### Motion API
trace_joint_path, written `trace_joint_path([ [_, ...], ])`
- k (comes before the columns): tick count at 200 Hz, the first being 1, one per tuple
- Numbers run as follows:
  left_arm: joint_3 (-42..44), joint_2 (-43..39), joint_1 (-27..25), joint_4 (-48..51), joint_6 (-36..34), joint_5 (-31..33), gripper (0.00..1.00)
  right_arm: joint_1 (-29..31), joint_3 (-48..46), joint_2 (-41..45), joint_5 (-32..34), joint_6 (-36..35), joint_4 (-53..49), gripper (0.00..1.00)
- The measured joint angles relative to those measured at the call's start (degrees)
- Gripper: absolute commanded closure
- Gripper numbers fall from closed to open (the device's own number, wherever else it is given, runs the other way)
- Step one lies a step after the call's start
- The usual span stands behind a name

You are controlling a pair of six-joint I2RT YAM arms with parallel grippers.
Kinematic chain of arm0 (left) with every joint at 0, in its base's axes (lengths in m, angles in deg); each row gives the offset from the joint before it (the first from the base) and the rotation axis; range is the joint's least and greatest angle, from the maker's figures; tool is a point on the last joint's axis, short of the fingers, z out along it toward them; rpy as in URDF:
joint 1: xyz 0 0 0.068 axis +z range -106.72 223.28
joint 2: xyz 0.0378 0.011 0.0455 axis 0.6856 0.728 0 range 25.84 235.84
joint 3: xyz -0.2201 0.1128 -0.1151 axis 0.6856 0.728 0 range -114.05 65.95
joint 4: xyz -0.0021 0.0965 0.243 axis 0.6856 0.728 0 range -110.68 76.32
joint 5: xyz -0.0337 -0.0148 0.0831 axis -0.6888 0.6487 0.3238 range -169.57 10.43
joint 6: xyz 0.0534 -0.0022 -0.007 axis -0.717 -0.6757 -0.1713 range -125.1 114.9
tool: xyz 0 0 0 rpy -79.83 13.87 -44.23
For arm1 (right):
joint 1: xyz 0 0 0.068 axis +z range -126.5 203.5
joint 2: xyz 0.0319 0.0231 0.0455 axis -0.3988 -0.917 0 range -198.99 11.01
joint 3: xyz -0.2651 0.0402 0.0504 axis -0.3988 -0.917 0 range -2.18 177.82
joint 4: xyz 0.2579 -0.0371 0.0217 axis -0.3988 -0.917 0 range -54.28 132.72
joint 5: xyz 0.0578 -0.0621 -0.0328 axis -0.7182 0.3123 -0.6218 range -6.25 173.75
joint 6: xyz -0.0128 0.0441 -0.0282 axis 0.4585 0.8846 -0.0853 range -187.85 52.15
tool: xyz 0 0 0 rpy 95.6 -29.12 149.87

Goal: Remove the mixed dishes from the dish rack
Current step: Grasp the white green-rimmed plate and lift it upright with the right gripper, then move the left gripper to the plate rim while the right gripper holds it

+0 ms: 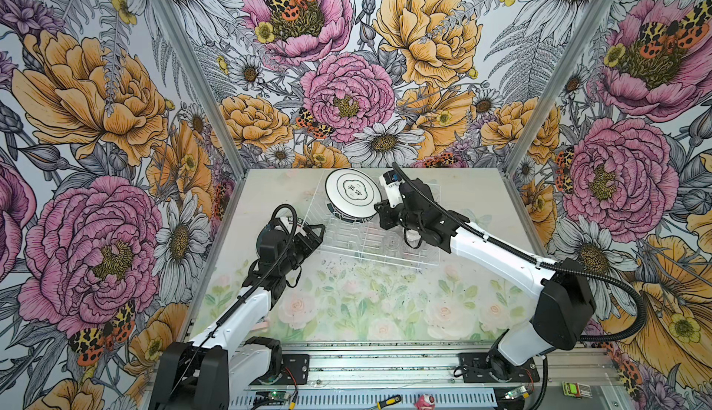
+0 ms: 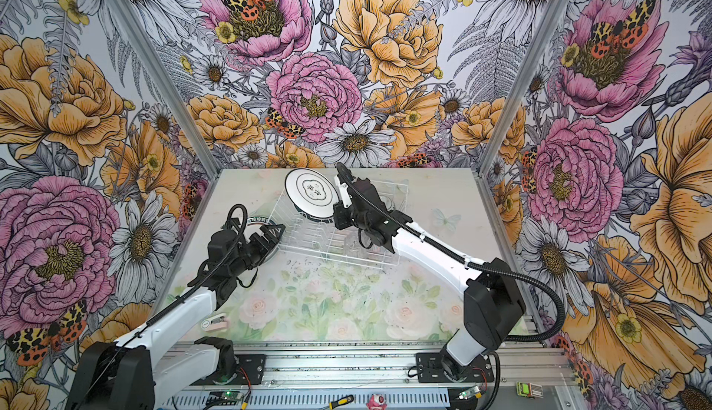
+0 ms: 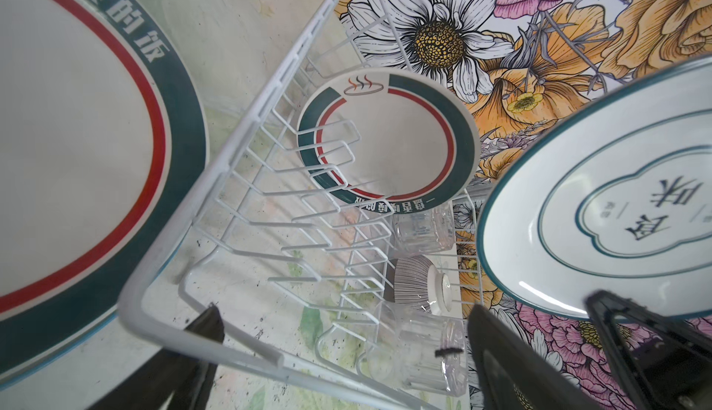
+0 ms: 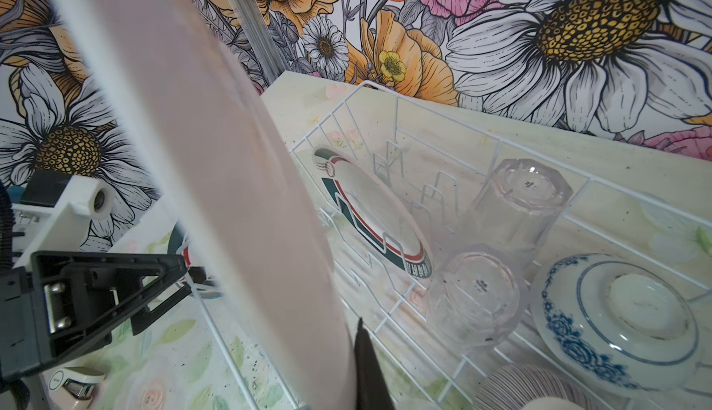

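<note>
The near half of the table (image 1: pixel 366 304) lies open between the two arms, with room for either to pass. The rack (image 3: pixel 241 130) fills the far middle. Its near slots stand free, but a standing plate (image 3: pixel 389 138) leans in a far slot. Upturned glasses (image 4: pixel 520 204) and upturned bowls (image 4: pixel 616 311) crowd its right side under the right arm. A lifted plate (image 1: pixel 352 194), clamped in the right gripper (image 1: pixel 378 208), hangs over the rack's far left. Left of the rack a flat plate (image 3: pixel 77 138) lies on the table. The left gripper (image 1: pixel 316 236), jaws wide, hangs at the rack's near left corner.
</note>
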Motion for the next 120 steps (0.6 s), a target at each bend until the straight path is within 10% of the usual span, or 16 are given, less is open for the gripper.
trace_joint_path([
  [120,-15.1,4.9,-2.8,-15.3,1.3,2.9,0.01,-0.4,-1.8,4.2,0.2,4.6,3.1,1.00],
])
